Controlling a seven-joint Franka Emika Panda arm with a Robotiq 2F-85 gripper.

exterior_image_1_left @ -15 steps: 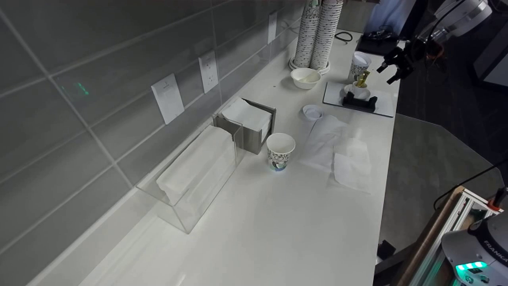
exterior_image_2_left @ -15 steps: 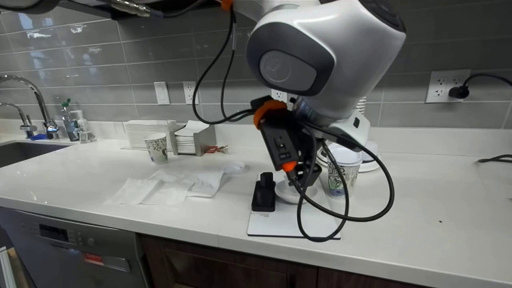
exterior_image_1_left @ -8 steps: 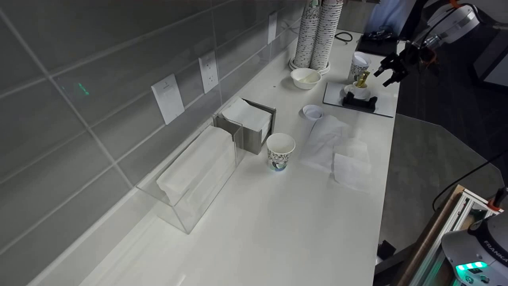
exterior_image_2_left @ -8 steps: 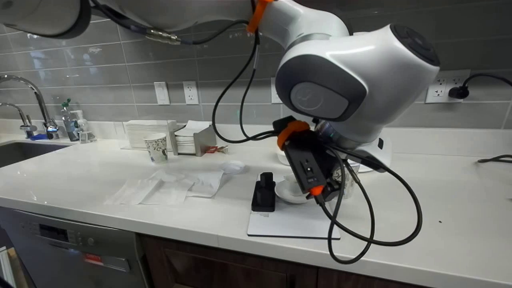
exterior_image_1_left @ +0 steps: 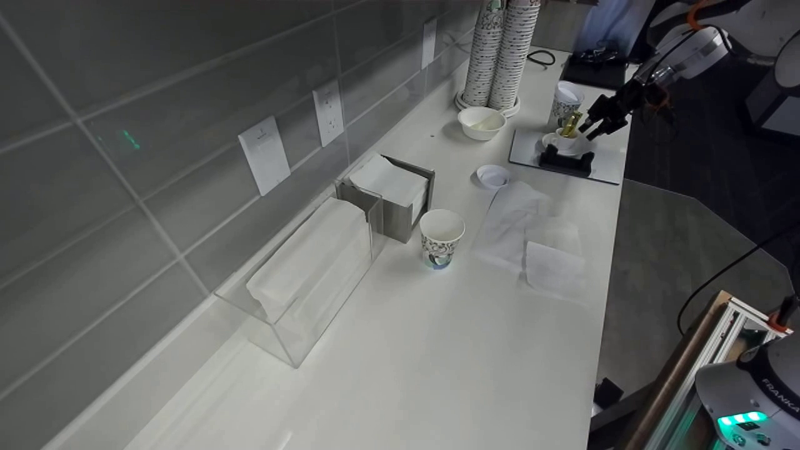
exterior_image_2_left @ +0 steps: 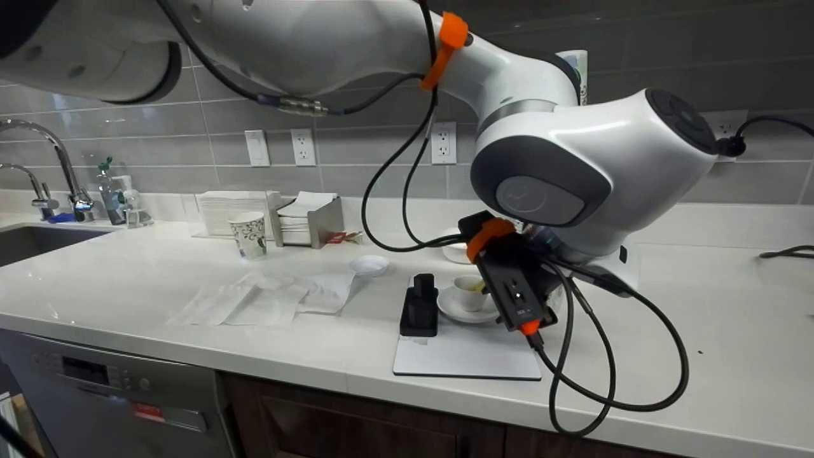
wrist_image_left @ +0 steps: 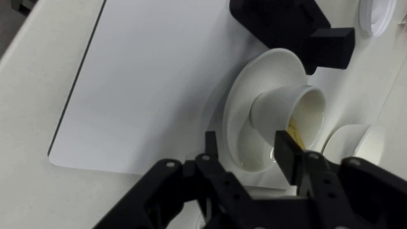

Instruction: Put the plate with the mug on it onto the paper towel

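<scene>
so the plate [wrist_image_left: 240, 106] is sitting on the white board [wrist_image_left: 136, 95] on the bench [exterior_image_2_left: 738, 362], mug [wrist_image_left: 276, 108] upright on top with a yellow packet [wrist_image_left: 293, 129] poking out. jaws are spread apart, nothing pinched between them. in the wrist view one fingertip [wrist_image_left: 211, 144] hangs outside the plate's rim and the opposite one overlaps the mug. can't tell if it's actually touching the mug.

looks to me like a rim grab is the step in hand. i'd shift the jaws sideways a bit so the inner finger lands on bare plate, clear of the mug and packet, then get the rim deep between the fingers before squeezing. a shallow bite will probably slip or let the whole thing pivot once the mug's weight comes on. close slow, keep the wrist angle locked, plate level.

also watch the black stand [wrist_image_left: 286, 25]: it's right beside the plate, between it and the paper towel [exterior_image_2_left: 270, 305], which lies well apart further along the bench. so i'd go straight up first, clear the stand, then travel across. set it down flat, open gently, and back out clean so you don't drag the paper or tip the mug.
</scene>
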